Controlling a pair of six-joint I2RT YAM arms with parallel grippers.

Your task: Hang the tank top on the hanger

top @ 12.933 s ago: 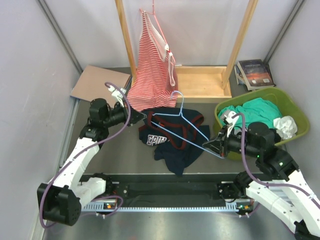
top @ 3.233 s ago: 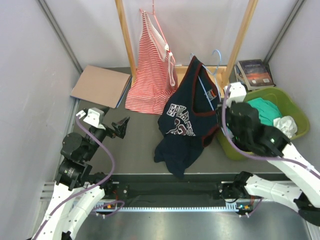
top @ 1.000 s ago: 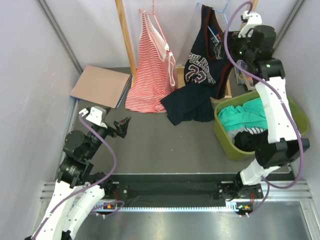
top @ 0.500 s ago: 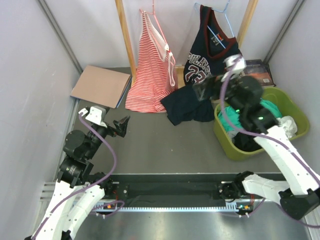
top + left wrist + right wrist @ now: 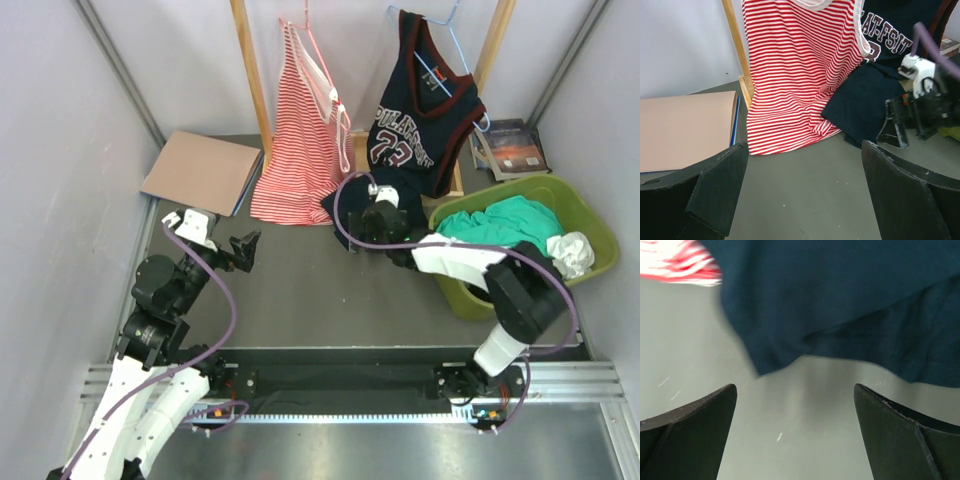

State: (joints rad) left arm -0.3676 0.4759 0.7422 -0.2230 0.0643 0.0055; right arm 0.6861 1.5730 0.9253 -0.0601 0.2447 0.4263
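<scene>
Right claw (image 5: 794, 390): fingers spread wide, nothing between them, held low over the grey bench (image 5: 805, 440). The dark hem of the tank top (image 5: 840, 295) lies just ahead of the tips; the wrist view shows no contact with it.

Left claw (image 5: 804, 145): also spread wide and empty, above the bench, well apart from the garments and pointing toward them.

From the top view, the tank top (image 5: 420, 130) hangs on the hanger (image 5: 436, 70). The blue wire crosses the neck opening, with the white lettering and number facing out. Its lower part drapes down onto the bench beside my right wrist. The hanger's hook is too thin to trace to the wooden rack (image 5: 250, 70).

Left of it hangs a striped top (image 5: 305, 130). A green basket (image 5: 590, 230) of clothes stands at right, cardboard (image 5: 200, 170) at far left.
</scene>
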